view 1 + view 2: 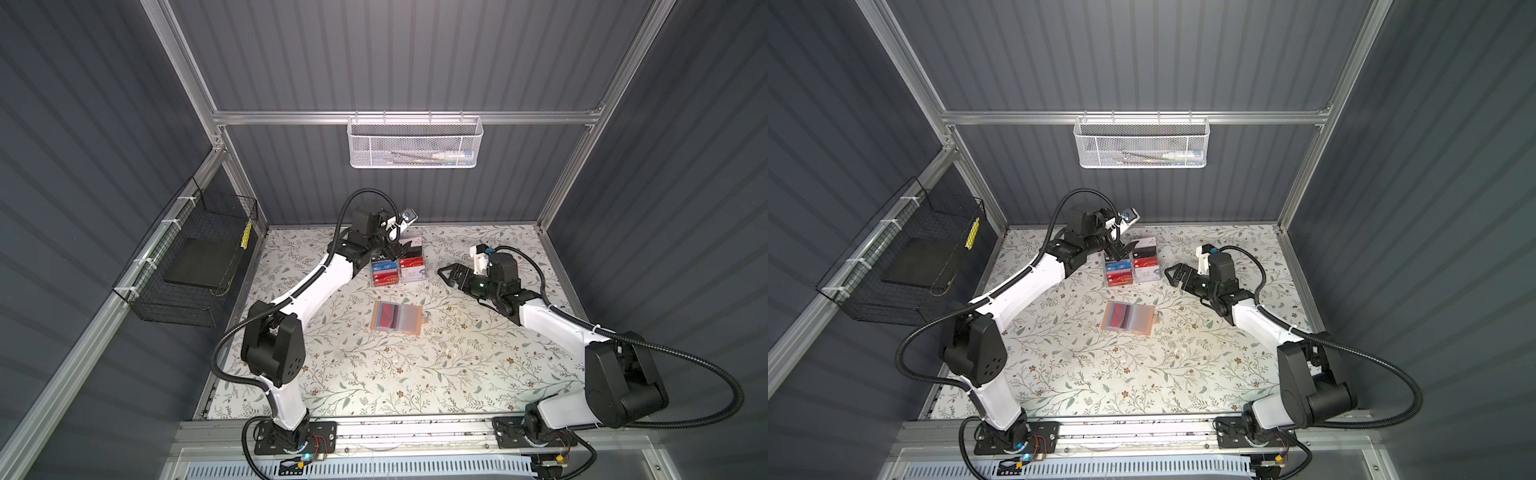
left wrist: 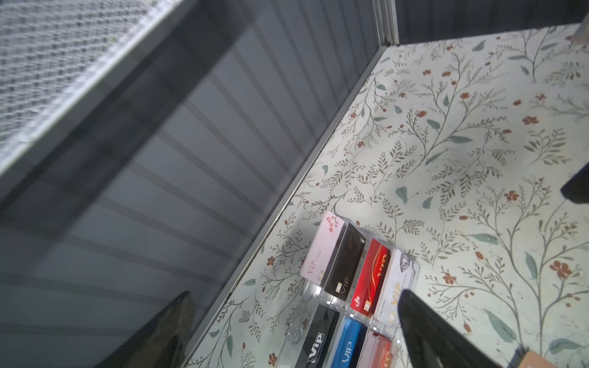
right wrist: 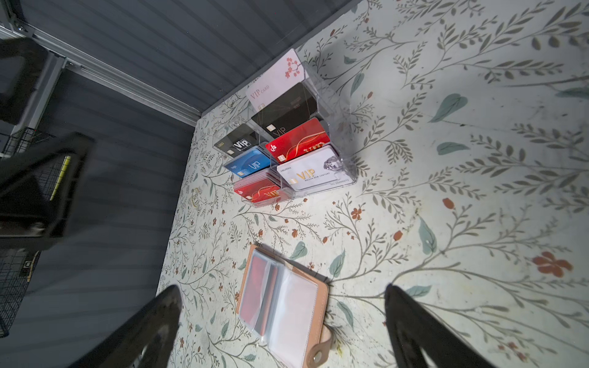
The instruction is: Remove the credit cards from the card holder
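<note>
The peach card holder (image 1: pixel 415 330) (image 1: pixel 1148 328) lies open on the middle of the table, snap tab to its right. A red credit card (image 1: pixel 386 311) (image 3: pixel 259 283) shows through its left clear sleeve; the right sleeve looks empty. My left gripper (image 1: pixel 395 249) (image 2: pixel 294 292) hangs open and empty over the back of a clear acrylic rack (image 3: pixel 342 105), which holds several more cards. In the right wrist view my right gripper (image 3: pixel 282 287) is open and empty above the table, to the right of the rack and beyond the card holder (image 3: pixel 322 296).
The rack (image 2: pixel 294 333) stands close to the back wall. A white mesh basket (image 1: pixel 415 143) hangs on the back wall. On the left wall hangs a black wire basket (image 1: pixel 195 257). The floral table (image 1: pixel 415 374) reaches from the holder to the front rail.
</note>
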You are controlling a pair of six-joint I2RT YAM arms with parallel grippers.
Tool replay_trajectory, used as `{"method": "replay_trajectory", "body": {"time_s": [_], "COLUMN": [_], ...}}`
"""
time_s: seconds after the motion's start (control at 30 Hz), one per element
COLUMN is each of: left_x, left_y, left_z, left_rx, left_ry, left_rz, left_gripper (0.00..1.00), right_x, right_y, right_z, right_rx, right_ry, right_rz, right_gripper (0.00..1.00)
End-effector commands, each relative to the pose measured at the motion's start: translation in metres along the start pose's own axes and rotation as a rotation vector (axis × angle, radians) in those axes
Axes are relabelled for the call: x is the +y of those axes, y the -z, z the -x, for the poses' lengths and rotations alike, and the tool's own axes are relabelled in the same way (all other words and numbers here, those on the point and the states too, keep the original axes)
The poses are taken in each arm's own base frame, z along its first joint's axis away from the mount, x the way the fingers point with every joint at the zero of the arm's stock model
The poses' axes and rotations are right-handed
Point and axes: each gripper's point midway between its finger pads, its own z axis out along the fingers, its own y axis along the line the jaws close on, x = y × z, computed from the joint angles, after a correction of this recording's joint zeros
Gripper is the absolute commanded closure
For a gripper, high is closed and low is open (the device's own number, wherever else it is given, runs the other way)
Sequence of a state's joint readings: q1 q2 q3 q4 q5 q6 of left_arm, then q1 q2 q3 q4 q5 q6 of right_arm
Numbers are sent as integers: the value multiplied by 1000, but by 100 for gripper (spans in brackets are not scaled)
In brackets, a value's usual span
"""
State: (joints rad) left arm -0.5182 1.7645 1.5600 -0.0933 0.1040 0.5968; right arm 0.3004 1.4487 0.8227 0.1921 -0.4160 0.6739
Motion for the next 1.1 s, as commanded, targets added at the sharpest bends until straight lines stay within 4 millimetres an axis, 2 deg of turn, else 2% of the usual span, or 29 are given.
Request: {"method": "replay_trajectory", "body": {"time_s": [0.0,0.07,0.2,0.3,0.33,0.4,0.6,0.73,0.83,1.0,1.07], "left_x": [-1,0,15,9,-3,-6,-42,-73,-90,-110,-116], "left_y": [10,16,29,41,42,51,85,103,110,113,111], "left_z": [-6,-18,-49,-53,-69,-78,-97,-110,-122,-130,-135], "left_rx": [14,72,193,212,255,292,286,271,281,263,264], "left_ry": [85,100,176,294,360,497,789,952,1043,1149,1179], "left_rz": [28,47,167,155,134,159,120,51,25,-32,-43], "left_gripper": [0,0,0,0,0,0,0,0,0,0,0], "right_x": [9,18,38,52,56,58,59,60,59,58,65], "right_y": [-7,-10,-15,-25,-29,-37,-45,-48,-42,-37,-38], "right_z": [-8,-13,-27,-42,-48,-57,-71,-85,-95,-109,-113], "right_rx": [42,62,97,144,164,188,217,273,285,279,304], "right_ry": [6,14,61,107,123,140,175,165,150,168,155], "right_rz": [61,98,147,166,169,166,139,102,99,119,145], "right_gripper": [1,1,1,1,1,1,1,1,1,1,1]}}
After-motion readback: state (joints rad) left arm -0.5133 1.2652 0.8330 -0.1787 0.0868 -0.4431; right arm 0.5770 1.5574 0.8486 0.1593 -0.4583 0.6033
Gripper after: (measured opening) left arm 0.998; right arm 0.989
